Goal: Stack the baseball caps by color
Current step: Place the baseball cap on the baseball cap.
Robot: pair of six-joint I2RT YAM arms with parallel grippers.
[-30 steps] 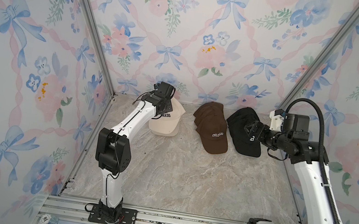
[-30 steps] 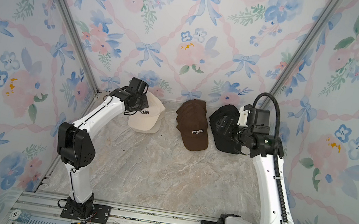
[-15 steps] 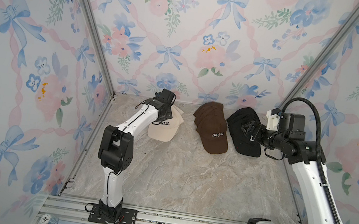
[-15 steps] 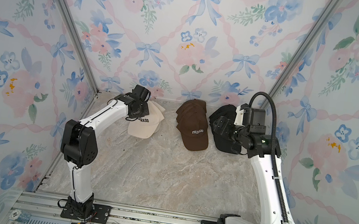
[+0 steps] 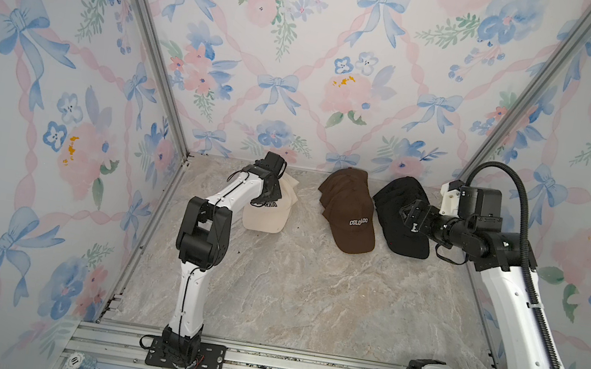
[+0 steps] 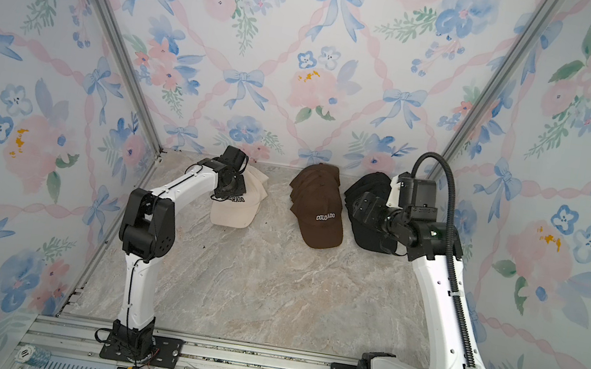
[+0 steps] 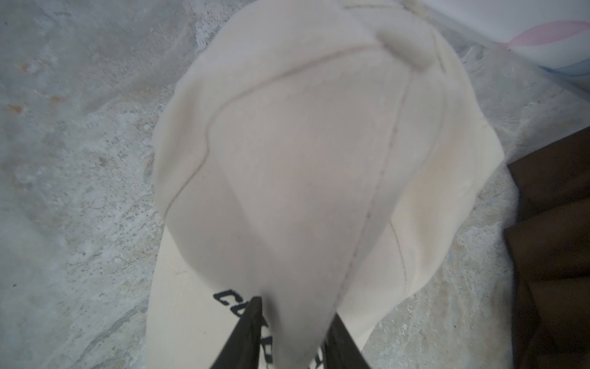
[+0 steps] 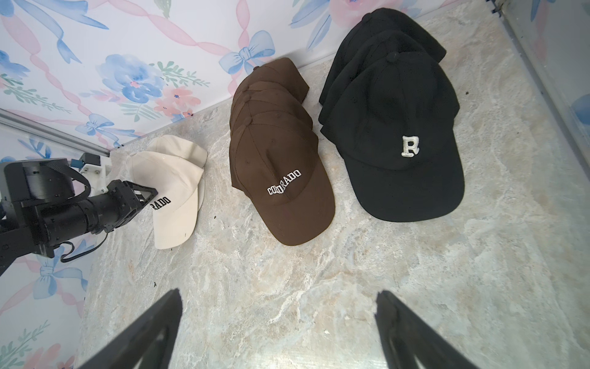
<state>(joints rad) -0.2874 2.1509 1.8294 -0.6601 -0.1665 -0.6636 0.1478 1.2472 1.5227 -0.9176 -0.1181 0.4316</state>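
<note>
Currently three piles of soft fabric caps with curved brims sit in a row at the back of the marbled stone-look worktop (image 5: pixel 302 285): cream caps (image 5: pixel 269 211), brown caps (image 5: pixel 350 217), black caps (image 8: pixel 396 127) with a raised white "R". Left end effector (image 7: pixel 295 322) sits at the top cream cap's front panel; a fold of cloth lies between its parted black fingers (image 7: pixel 247 332), grip unclear. Right end effector (image 8: pixel 277 326) is wide apart, empty, above bare worktop just in front of the black pile.

left pincer (image 7: pixel 292 332) slightly parted, right pincer (image 8: pixel 277 322) spread wide, both arms outstretched.
</note>
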